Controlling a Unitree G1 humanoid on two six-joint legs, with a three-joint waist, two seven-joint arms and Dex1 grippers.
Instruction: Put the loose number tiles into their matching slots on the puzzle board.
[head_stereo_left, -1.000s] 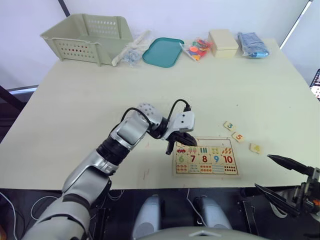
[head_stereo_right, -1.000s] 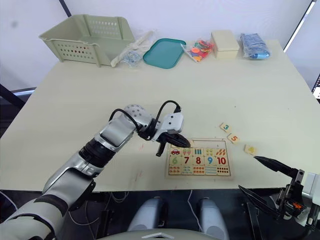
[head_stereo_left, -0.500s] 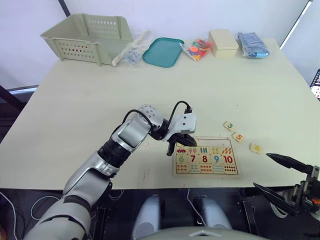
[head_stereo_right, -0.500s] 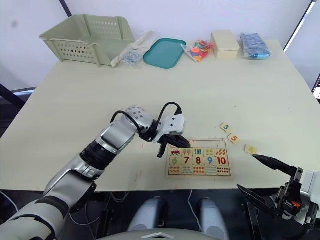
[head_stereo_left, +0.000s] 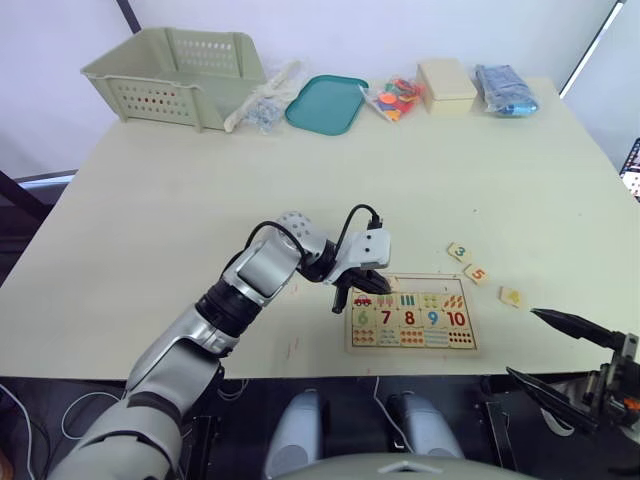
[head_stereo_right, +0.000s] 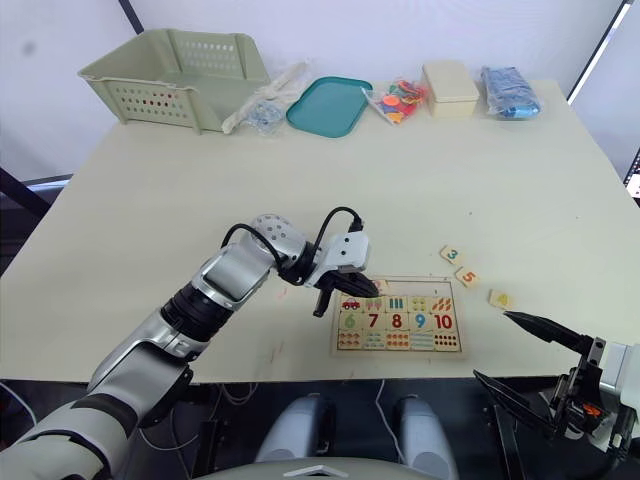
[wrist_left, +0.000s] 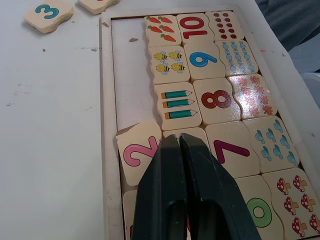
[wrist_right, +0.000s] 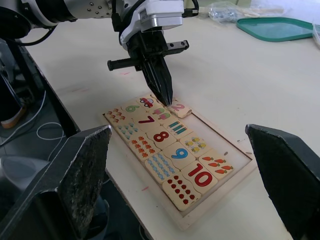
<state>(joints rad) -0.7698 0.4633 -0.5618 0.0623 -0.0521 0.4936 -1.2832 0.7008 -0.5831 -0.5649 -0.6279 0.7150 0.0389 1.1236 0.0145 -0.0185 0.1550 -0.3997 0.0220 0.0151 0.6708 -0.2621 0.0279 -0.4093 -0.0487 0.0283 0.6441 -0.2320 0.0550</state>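
Observation:
The puzzle board (head_stereo_left: 412, 312) lies near the table's front edge, and its far row of slots (wrist_left: 132, 75) is mostly bare. My left gripper (head_stereo_left: 342, 298) is shut, its tips down at the board's left end against a pink 2 tile (wrist_left: 137, 155). That tile lies crooked, partly in its slot. Loose tiles 3 (head_stereo_left: 458, 252) and 5 (head_stereo_left: 477, 273) and a third tile (head_stereo_left: 512, 296) lie on the table right of the board. My right gripper (head_stereo_left: 547, 352) hangs open beyond the table's front right edge, holding nothing.
Along the table's far edge stand a pale green basket (head_stereo_left: 175, 70), a clear plastic bag (head_stereo_left: 262, 105), a teal tray (head_stereo_left: 325, 103), a bag of coloured pieces (head_stereo_left: 393, 97), a cream box (head_stereo_left: 446, 83) and a blue packet (head_stereo_left: 505, 90).
My left gripper stays shut over the board's left end with barely any shift. The right gripper has stayed at the same height.

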